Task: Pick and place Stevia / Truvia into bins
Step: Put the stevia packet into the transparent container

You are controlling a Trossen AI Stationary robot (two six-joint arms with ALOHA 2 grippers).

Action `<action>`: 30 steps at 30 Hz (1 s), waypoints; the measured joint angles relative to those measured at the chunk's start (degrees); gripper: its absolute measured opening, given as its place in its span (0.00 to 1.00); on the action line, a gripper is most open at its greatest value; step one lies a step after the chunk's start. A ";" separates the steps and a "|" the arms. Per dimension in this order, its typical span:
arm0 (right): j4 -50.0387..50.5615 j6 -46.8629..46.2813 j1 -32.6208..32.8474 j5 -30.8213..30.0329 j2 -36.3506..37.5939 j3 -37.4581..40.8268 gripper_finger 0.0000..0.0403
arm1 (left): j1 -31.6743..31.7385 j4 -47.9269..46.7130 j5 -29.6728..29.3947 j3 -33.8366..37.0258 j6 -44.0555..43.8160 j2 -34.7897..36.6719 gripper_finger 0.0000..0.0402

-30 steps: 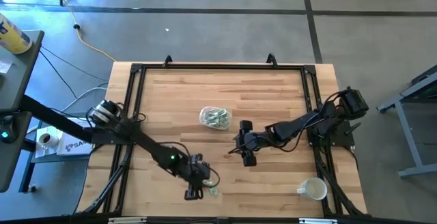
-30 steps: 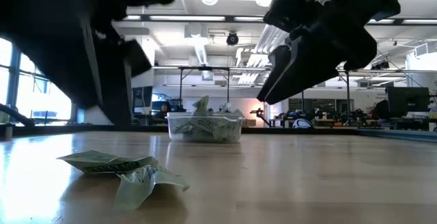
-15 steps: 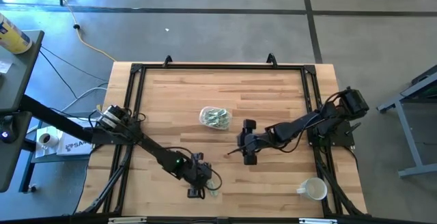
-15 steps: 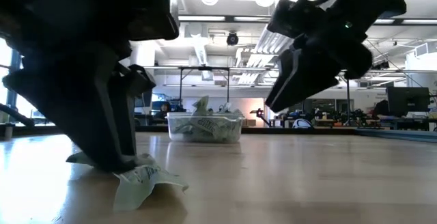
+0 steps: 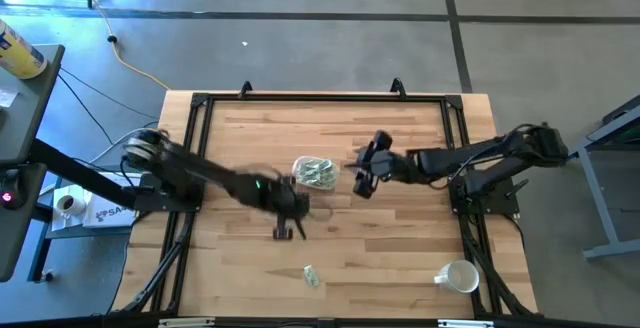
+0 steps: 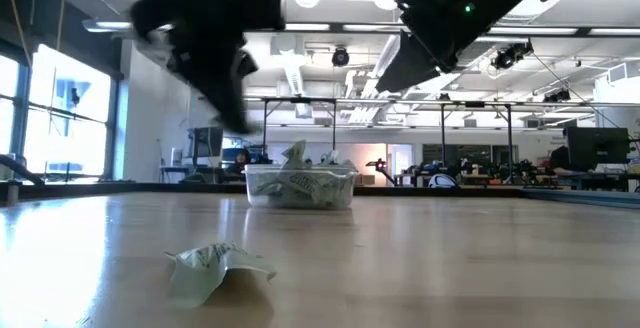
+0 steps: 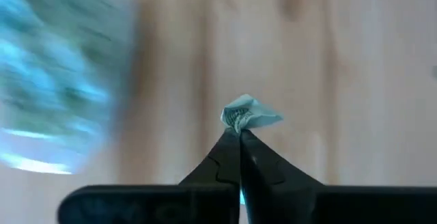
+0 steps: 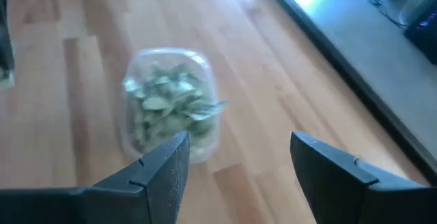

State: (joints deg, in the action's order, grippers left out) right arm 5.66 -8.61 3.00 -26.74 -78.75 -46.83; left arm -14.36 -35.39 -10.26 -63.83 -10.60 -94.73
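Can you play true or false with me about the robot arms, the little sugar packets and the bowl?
1. The left gripper is pinching a green sachet. True.
2. The clear bowl is empty. False: it is full of sachets.
3. One sachet lies loose on the table. True.
4. The right gripper is squeezing a sachet. False: its fingers are open and empty.
5. The white mug sits inside the bowl. False: it stands apart, near a table corner.
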 joint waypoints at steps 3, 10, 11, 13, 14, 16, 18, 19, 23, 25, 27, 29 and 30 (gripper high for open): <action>1.10 0.17 -1.93 0.26 1.60 -0.02 0.61 | 5.69 1.66 -0.15 0.02 6.22 4.47 0.06; 2.18 1.86 -2.75 2.92 -0.81 -0.03 0.61 | 20.08 7.94 4.93 -0.05 18.07 4.37 0.07; 1.95 1.31 -2.75 2.76 -1.40 -0.03 0.61 | 21.83 7.95 5.65 0.02 18.84 3.78 0.09; 1.83 -0.03 -2.75 2.69 -2.63 -0.02 0.61 | 24.54 9.55 8.61 -0.04 20.33 2.53 0.11; 1.59 -0.55 -2.75 2.85 -3.24 -0.03 0.61 | 25.66 9.53 10.38 -0.11 20.68 1.74 0.11; 1.13 -1.83 -2.75 3.26 -4.52 -0.02 0.61 | 27.09 9.23 13.55 -0.06 20.81 0.00 0.11; 0.92 -2.97 -2.75 3.29 -5.68 -0.02 0.61 | 27.59 9.27 15.46 -0.04 20.84 -1.62 0.11; 0.39 -3.39 -2.75 3.32 -6.10 -0.02 0.61 | 27.68 9.42 16.17 -0.04 20.86 -2.33 0.11; -0.80 -4.64 -2.75 3.65 -7.40 -0.02 0.61 | 27.79 11.61 17.01 -0.02 20.35 -5.90 0.12; -0.80 -4.99 -2.75 3.78 -7.51 -0.02 0.61 | 27.77 11.89 17.70 -0.11 19.32 -6.68 0.14; -0.82 -5.42 -2.75 4.18 -7.51 -0.02 0.61 | 27.74 10.60 17.69 -0.11 17.71 -6.83 0.16; -0.80 -5.86 -2.65 4.29 -7.51 -0.02 0.61 | 27.74 10.50 17.44 -0.11 16.23 -6.80 0.18; -0.78 -5.93 -2.62 4.49 -7.51 -0.02 0.61 | 27.74 10.10 17.44 -0.11 15.49 -6.38 0.20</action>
State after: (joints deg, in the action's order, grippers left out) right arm 4.88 -14.55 0.38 -22.25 -86.26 -46.85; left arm 13.39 -25.29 7.18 -63.94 4.89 -101.10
